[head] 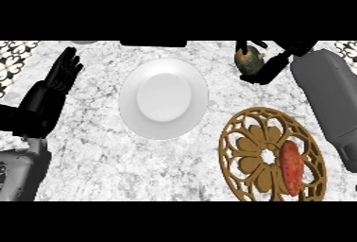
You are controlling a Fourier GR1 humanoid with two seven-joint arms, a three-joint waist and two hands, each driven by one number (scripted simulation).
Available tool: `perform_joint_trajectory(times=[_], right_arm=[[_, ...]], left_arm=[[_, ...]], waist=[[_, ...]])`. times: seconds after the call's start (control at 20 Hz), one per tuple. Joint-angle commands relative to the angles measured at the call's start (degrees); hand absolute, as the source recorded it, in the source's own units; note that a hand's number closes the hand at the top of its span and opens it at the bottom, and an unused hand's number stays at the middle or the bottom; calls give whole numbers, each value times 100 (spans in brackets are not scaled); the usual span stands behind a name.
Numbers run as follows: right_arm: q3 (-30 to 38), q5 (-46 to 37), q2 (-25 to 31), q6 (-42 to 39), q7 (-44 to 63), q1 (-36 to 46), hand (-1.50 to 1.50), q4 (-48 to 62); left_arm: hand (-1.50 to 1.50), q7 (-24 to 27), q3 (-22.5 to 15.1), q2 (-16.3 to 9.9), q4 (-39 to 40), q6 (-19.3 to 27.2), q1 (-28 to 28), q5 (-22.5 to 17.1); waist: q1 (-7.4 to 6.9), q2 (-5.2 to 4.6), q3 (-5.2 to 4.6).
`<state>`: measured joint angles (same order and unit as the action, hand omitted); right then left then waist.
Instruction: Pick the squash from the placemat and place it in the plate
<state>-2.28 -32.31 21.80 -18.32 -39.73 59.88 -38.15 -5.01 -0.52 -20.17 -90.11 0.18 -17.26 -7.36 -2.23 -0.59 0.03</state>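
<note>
Head view: right robot hand (268,64) curled round the squash (249,59), held up at one o'clock, beside the plate (132,113). Best swung toward eight o'clock and lowered over the plate's middle before letting go. Left robot hand (59,78) open, resting at nine o'clock. Marbled table (105,160); placemat (244,156) at five o'clock carrying a reddish vegetable (291,168).

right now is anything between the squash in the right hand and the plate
Nothing visible. The right hand holds the squash up at the far right, and only bare counter lies between it and the white plate.
</note>
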Motion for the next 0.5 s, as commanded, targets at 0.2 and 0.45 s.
perform_joint_trajectory(times=[0.2, 0.45], right_arm=[[-97, -96, -1250, 51, 857, 835, 150, 538], [-104, -195, -1935, 411, 1084, 1024, 150, 1004]], left_arm=[[0, -174, 92, 9, -433, -81, 368, -34], [0, -85, 7, 127, -586, 22, 502, 193]], waist=[[45, 45, -5], [31, 35, -4]])
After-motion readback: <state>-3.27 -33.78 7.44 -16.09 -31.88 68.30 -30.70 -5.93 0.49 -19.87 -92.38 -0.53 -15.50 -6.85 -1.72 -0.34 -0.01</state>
